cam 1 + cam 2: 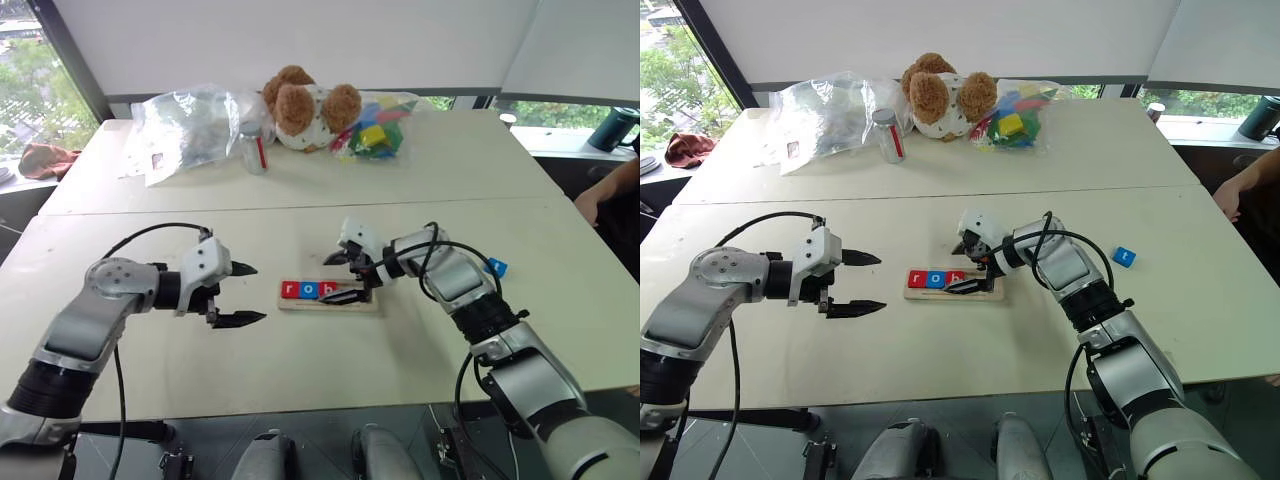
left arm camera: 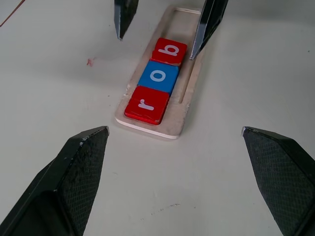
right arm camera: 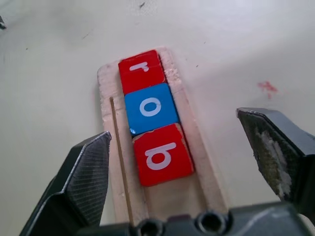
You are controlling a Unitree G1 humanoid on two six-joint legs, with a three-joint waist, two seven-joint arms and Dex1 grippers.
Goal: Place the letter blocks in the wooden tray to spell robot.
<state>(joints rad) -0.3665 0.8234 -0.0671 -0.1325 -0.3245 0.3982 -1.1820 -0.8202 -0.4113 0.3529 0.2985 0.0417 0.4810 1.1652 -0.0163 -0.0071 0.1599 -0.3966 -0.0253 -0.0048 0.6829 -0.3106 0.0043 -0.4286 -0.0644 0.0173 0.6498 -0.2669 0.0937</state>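
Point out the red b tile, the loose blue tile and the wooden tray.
red b tile (image 3: 162, 155): right wrist view, its face.
loose blue tile (image 1: 1124, 256): right eye view, its top.
wooden tray (image 2: 173, 120): left wrist view, bare corner.
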